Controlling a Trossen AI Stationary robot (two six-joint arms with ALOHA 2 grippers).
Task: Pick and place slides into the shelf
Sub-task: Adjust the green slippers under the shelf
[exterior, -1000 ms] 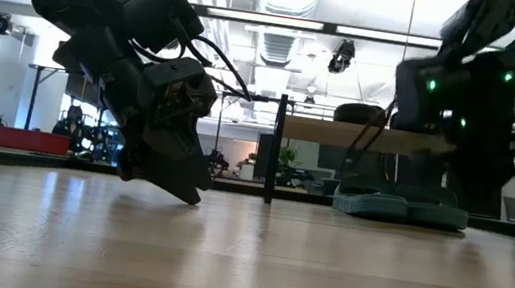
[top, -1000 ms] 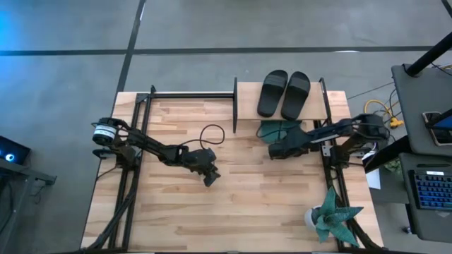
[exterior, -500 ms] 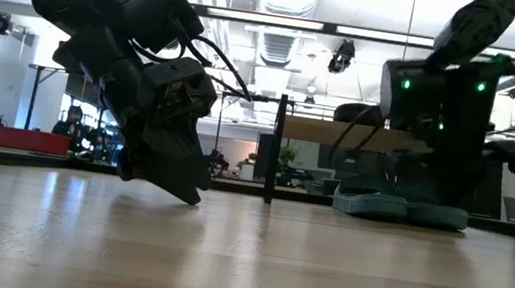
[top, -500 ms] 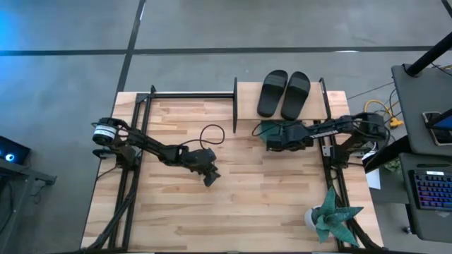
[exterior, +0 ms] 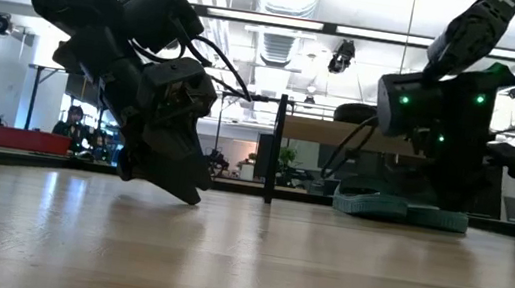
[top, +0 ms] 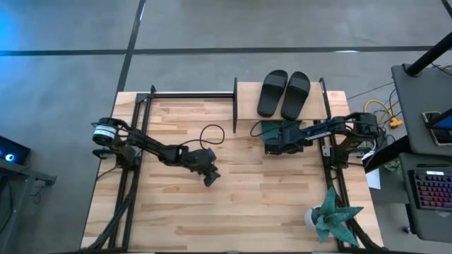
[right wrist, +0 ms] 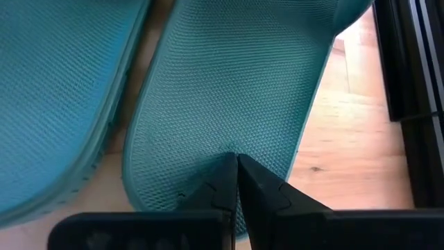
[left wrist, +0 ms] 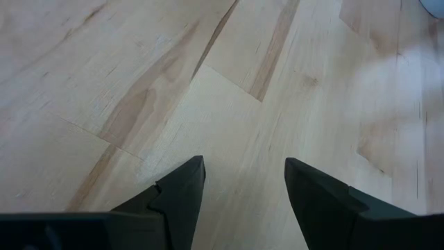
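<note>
Table (top: 233, 212): your work surface, pale wood planks, visible grain.
Shelf (top: 248, 99): light plywood top board, thin black metal frame, at table's far edge.
Black slides (top: 283, 92): matte pair, side by side on shelf top board.
Teal slides (right wrist: 229, 90): fine mesh-textured footbeds, rounded ends, side by side at shelf foot, under top board.
Right pincer (right wrist: 237, 182): fingers pressed together, tips over one teal slide.
Left pincer (left wrist: 244, 182): dark wedge fingers spread apart, nothing held, tips at bare table mid-left.
</note>
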